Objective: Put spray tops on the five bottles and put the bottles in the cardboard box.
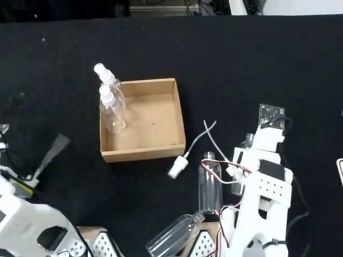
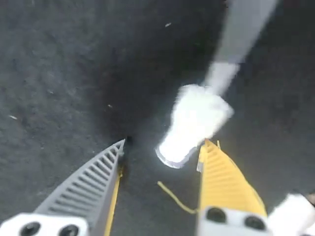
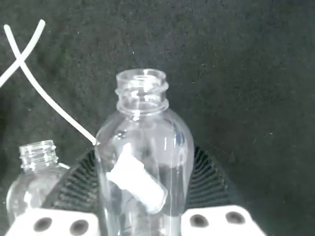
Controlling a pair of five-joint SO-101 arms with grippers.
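Note:
My right gripper (image 3: pixel 142 196) is shut on a clear bottle (image 3: pixel 142 142) with a bare, open neck; in the high view this bottle (image 1: pixel 247 142) peeks out past the right arm. A second uncapped bottle (image 1: pixel 209 181) lies beside it, and a third (image 1: pixel 174 236) lies near the front edge. A white spray top (image 1: pixel 178 167) with its tube lies in front of the cardboard box (image 1: pixel 181 115). Two capped bottles (image 1: pixel 111 101) lean inside the box's left side. My left gripper (image 2: pixel 162 147) is open at the front left, with a blurred spray top (image 2: pixel 197 120) at its yellow fingertip.
The tube (image 1: pixel 217 144) of another spray top crosses the spray top's tube on the black cloth between the box and the right arm. The arms' bases (image 1: pixel 96 243) stand along the front edge. The box's right half holds nothing.

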